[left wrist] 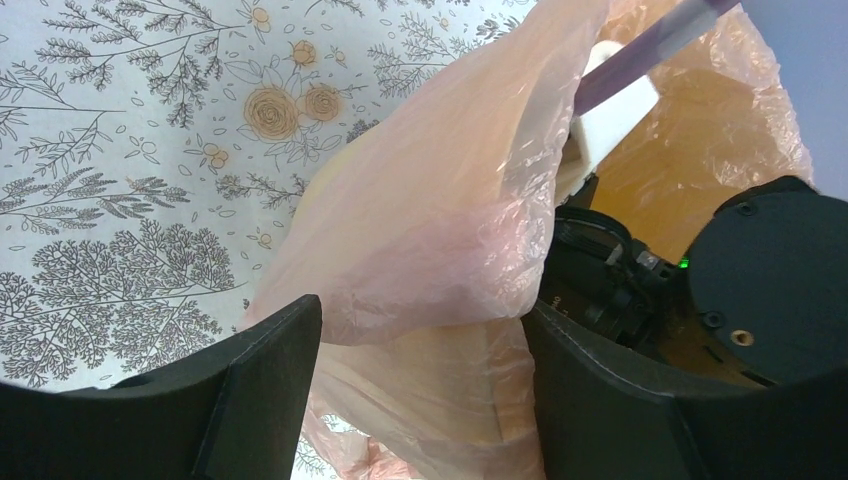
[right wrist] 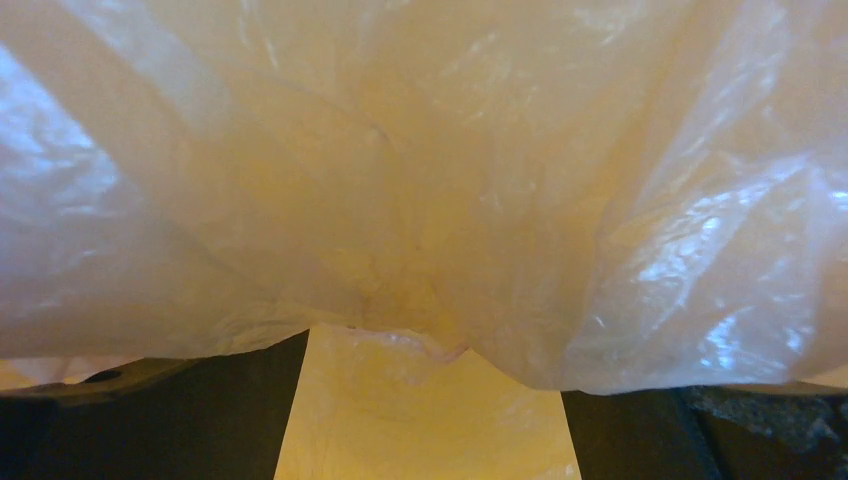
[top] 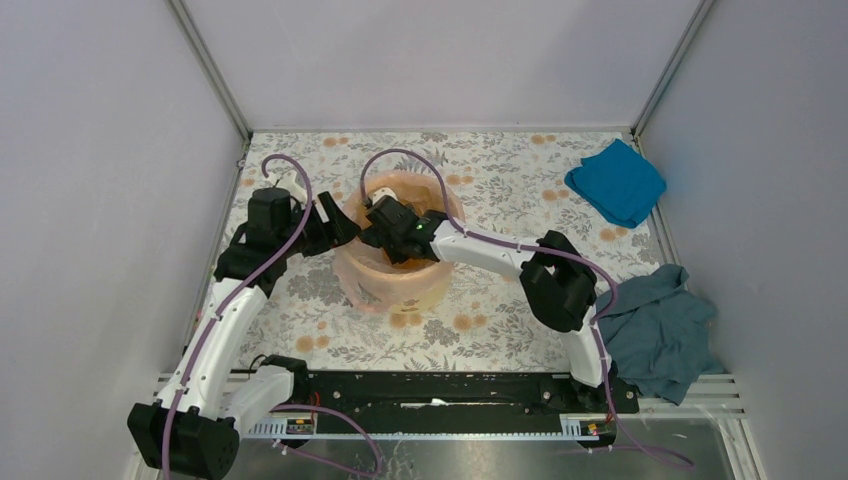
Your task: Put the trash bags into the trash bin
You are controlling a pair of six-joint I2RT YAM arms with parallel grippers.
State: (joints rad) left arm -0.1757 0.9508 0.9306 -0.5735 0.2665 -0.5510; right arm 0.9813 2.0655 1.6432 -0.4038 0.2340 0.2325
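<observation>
Both wide | left gripper (left wrist: 422,318) straddles trash bags (left wrist: 440,200) | right gripper (right wrist: 432,370) (top view: inside trash bin (top: 440,287)) seemingly empty

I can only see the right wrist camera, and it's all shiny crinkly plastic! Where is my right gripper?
Observer: In the top view, the right gripper is down in the mouth of the trash bin.
Operator: Where's the other arm?
Observer: The left gripper is at the bin's left rim, with its fingers apart and the trash bag film between them.
Operator: Is the bag all in?
Observer: Not yet. Part of it drapes outside the bin, above the flowered tablecloth.
</observation>
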